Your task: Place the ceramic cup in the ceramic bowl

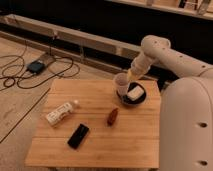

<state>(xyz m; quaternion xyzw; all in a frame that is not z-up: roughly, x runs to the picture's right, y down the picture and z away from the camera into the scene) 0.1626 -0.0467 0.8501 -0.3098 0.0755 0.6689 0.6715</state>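
Wooden slat table (125, 145) on a pale floor, dark wall with rails behind it, and a tangle of cables (20, 75) on the floor off to the left. The robot's white arm (165, 55) comes in from the right. The gripper (130, 76) is over the back right part of the table, clamped on the ceramic cup (120, 82) — cup's upright, held right at the left rim of the ceramic bowl (142, 95). The bowl's got a small white blocky thing (133, 93) in it, can't tell what. Also on the table: a white plastic bottle (60, 112) lying on its side at the left, a flat black slab (78, 135) in front of it, and a little brown object (112, 116) near the middle — none of them touching the bowl.
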